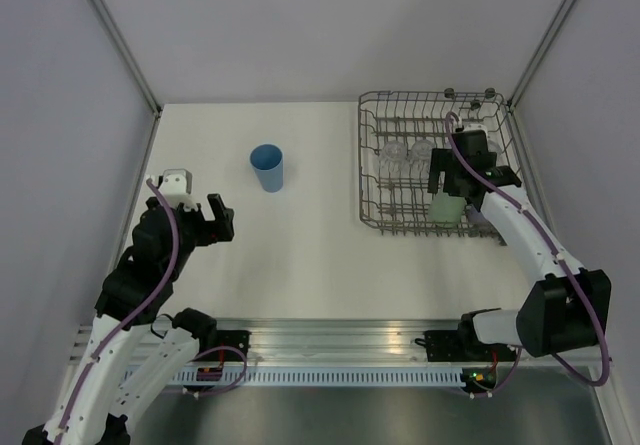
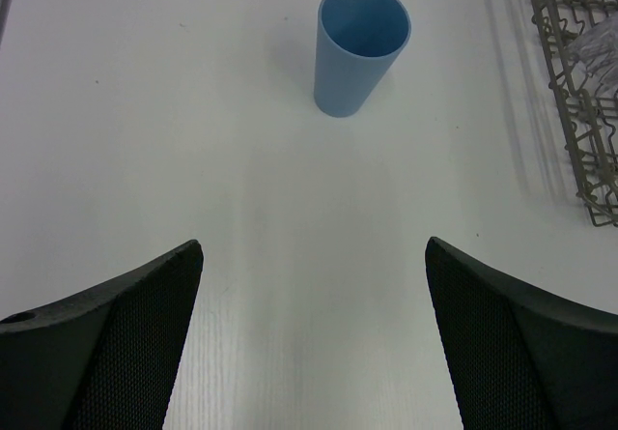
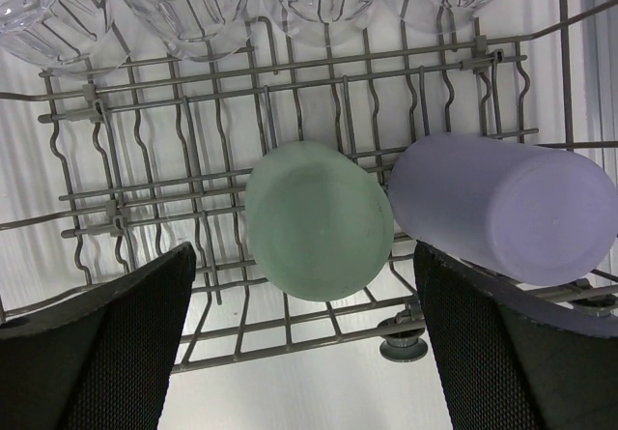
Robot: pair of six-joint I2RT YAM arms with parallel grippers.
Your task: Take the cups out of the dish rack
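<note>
Your right gripper [image 3: 303, 256] hung spread over the upturned pale green cup [image 3: 319, 219] at the near edge of the dish rack [image 1: 362, 165], so you needed to descend centred, clear of the lavender cup [image 3: 502, 208] seemingly touching its right side.

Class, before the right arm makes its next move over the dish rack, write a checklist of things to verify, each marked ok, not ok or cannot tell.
1. Right gripper open, empty: ok.
2. Pale green cup centred under it in the wrist view: ok.
3. Room for a finger beside the lavender cup, which crowds the green one: cannot tell.
4. Bare table around the upright blue cup for set-down: ok.
5. Left gripper open, away from the dish rack: ok.
</note>
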